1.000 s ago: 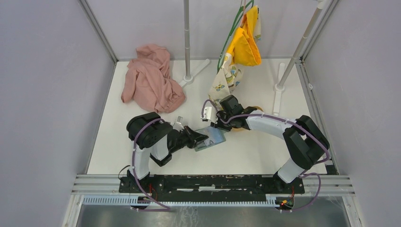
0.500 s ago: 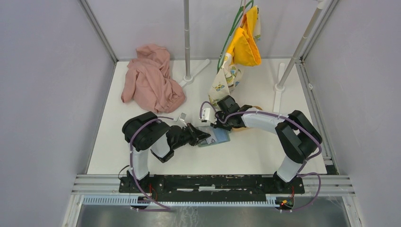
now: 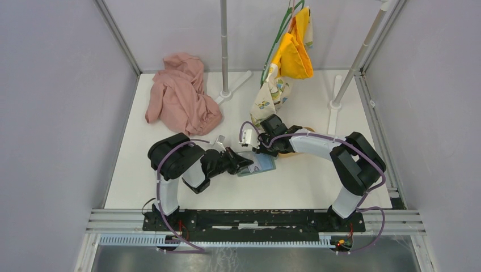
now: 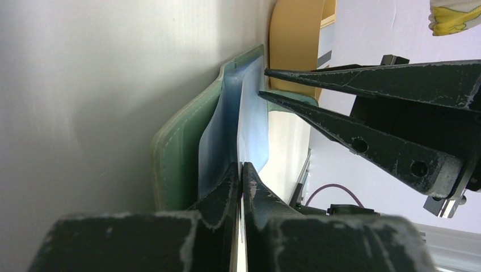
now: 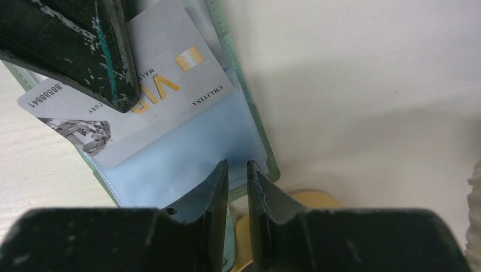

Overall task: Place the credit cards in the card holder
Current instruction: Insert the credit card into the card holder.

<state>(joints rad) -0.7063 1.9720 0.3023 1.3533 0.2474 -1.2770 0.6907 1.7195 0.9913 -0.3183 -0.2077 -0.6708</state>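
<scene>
The green card holder (image 3: pixel 262 165) lies open on the table between both arms, its pale blue pockets (image 5: pixel 187 164) facing up. A pale grey credit card (image 5: pixel 130 107) with gold lettering sits on top of a pocket. My left gripper (image 4: pixel 241 168) is shut on that card's near edge (image 4: pixel 249 130); from above the left gripper (image 3: pixel 245 163) is at the holder's left side. One of its fingers (image 5: pixel 85 51) covers the middle of the card's edge. My right gripper (image 5: pixel 237 165) has its jaws almost together on the holder's green far edge (image 5: pixel 249 113), seen in the top view at the right gripper (image 3: pixel 260 152).
A light-wood tray (image 5: pixel 300 204) lies just behind the holder, under my right wrist. A pink cloth (image 3: pixel 181 96) is heaped at the back left. Two stand poles (image 3: pixel 225 51) and hanging yellow and patterned fabric (image 3: pixel 292 56) are at the back.
The right arm shifted slightly and its jaws narrowed onto the holder's edge. The holder shifted slightly right, and the left gripper followed with the card.
</scene>
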